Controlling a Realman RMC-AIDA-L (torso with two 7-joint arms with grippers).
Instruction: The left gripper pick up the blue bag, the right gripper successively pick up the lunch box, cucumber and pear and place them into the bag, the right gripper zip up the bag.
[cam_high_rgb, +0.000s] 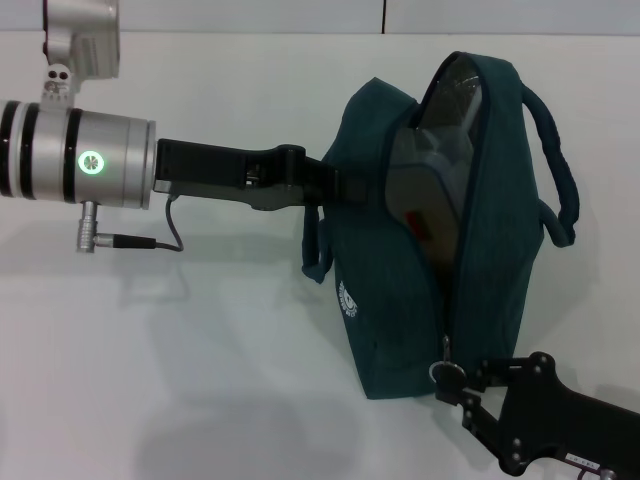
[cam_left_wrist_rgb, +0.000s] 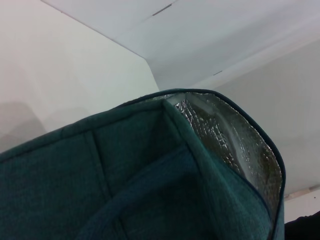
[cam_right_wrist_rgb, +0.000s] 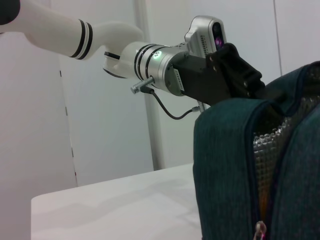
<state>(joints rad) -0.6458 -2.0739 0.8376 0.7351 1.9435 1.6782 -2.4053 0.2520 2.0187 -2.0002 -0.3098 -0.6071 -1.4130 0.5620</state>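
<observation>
The blue bag (cam_high_rgb: 400, 300) stands upright on the white table, its top open and silver lining showing. My left gripper (cam_high_rgb: 335, 185) reaches in from the left and is shut on the bag's upper edge by the near handle; it also shows in the right wrist view (cam_right_wrist_rgb: 247, 82). The lunch box (cam_high_rgb: 432, 180) stands on end inside the bag, its red sticker visible. My right gripper (cam_high_rgb: 455, 388) is at the bag's lower near end, partly open around the ring zipper pull (cam_high_rgb: 445, 371). The cucumber and pear are hidden. The left wrist view shows the bag's rim (cam_left_wrist_rgb: 165, 102) and foil lining.
The white table (cam_high_rgb: 180, 380) extends to the left and front of the bag. The bag's far handle (cam_high_rgb: 555, 170) loops out to the right. A cable (cam_high_rgb: 170, 235) hangs under the left arm's silver cylinder (cam_high_rgb: 95, 160).
</observation>
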